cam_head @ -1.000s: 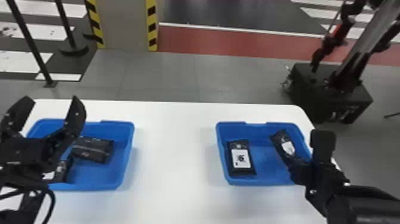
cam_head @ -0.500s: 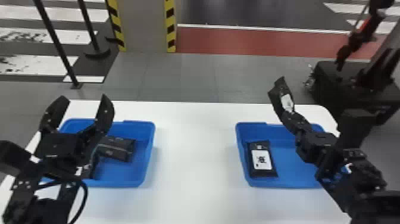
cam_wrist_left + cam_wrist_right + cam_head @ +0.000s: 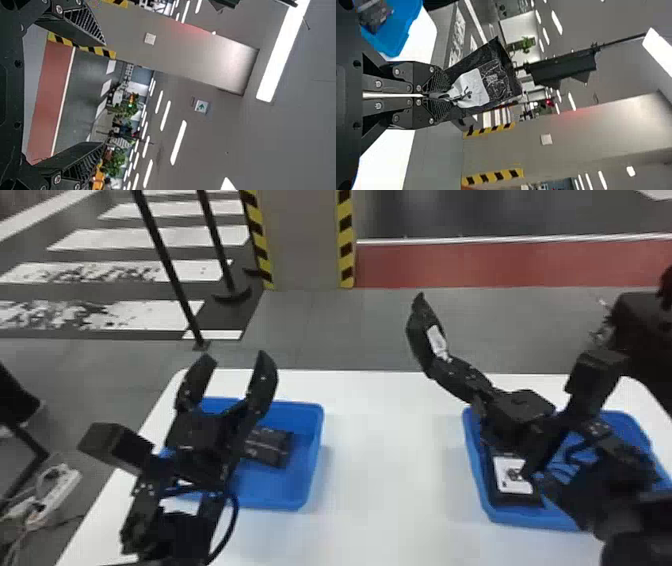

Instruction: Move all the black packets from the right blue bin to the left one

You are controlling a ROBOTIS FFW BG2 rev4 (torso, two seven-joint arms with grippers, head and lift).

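My right gripper (image 3: 440, 365) is above the far side of the right blue bin (image 3: 492, 515), shut on a black packet (image 3: 419, 335) with a white label. In the right wrist view the right gripper (image 3: 441, 95) pinches that packet (image 3: 496, 81) by its end. Another black packet (image 3: 515, 495) with a white label lies in the right bin, partly behind the arm. My left gripper (image 3: 232, 375) stands open over the left blue bin (image 3: 305, 490), and in the left wrist view the left gripper (image 3: 104, 93) holds nothing. A black packet (image 3: 270, 445) lies in the left bin.
Both bins stand on a white table (image 3: 385, 470) with bare tabletop between them. A striped pillar (image 3: 310, 240) and black posts (image 3: 170, 270) rise beyond the table. A power strip (image 3: 55, 495) lies on the floor at the left.
The right gripper has lifted the packet out of the right bin and moved it up and leftward. The head view has shifted left; the left gripper remains open over its bin.
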